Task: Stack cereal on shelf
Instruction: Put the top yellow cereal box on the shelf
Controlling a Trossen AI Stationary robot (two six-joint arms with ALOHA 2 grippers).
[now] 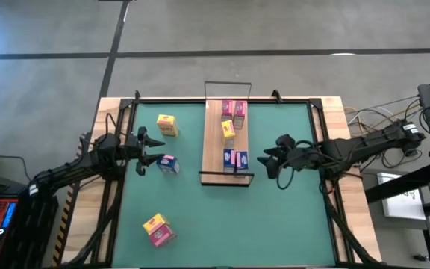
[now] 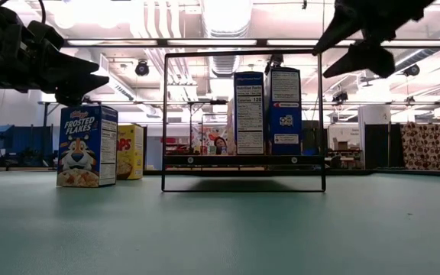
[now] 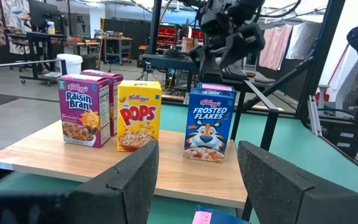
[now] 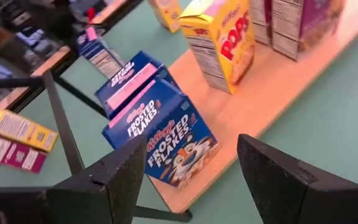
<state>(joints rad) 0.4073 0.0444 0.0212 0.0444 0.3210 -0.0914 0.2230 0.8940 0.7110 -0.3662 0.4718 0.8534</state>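
Cereal still loose on the bench: the blue box [image 1: 169,164] stands just right of my left end effector [image 1: 142,153], fingers spread wide and empty, nearer than my right one [image 1: 269,162] beside the shelf [image 1: 213,142].

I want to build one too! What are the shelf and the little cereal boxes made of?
The shelf looks like pale, matte wood, with visible grain and thin black wire rails. The cereal boxes look like printed cardboard, with folded edges and a slight sheen.
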